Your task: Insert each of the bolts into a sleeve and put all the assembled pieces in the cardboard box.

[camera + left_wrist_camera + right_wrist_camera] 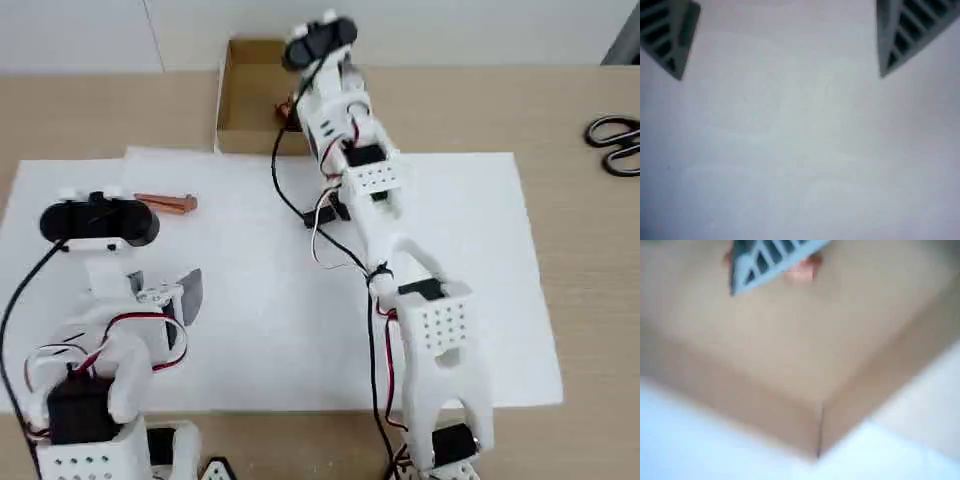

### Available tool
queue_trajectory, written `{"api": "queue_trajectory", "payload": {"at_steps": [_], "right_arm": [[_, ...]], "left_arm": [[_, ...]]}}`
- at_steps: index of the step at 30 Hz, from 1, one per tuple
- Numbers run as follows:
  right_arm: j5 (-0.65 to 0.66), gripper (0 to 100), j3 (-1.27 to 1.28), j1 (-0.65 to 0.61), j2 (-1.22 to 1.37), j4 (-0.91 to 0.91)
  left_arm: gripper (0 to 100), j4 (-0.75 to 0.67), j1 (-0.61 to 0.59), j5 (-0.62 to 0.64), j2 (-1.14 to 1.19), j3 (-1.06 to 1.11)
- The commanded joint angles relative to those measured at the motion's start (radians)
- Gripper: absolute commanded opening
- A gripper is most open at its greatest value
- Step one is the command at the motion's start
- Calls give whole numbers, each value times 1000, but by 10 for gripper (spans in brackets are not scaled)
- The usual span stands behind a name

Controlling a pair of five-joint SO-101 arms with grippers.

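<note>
My right gripper (pixel 775 262) hangs over the box (pixel 248 95) at 12 o'clock, a piece (pixel 800 274) against it; pinched or not, I cannot tell. Dropped near the wall, it could bounce out. My left gripper (pixel 780 75) is spread; a second piece (pixel 166 203) waits at 10 o'clock.

The right arm stretches fully forward to the cardboard box (pixel 250 100), its right gripper (pixel 290 112) hanging just over the box's inner corner. The left arm is folded back, well apart from the box, with its left gripper (pixel 780 75) pointing down and its jaws spread wide.
</note>
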Motion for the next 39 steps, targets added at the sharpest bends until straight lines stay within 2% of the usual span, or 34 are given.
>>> {"api": "queue_trajectory", "payload": {"at_steps": [1,16,24,29,39], "right_arm": [[9,213,-40,4,-202,145],[2,214,-35,-4,-697,912],[2,214,-32,2,-753,1359],[8,213,11,5,-720,1380],[9,213,49,18,-414,1168]], "left_arm": [[237,-6,-2,-3,-11,-8],[237,-5,-2,-3,-11,-10],[237,-5,-8,-3,-11,-10],[237,-5,-8,-3,-11,-7],[237,-5,-9,-2,-11,-5]]}}
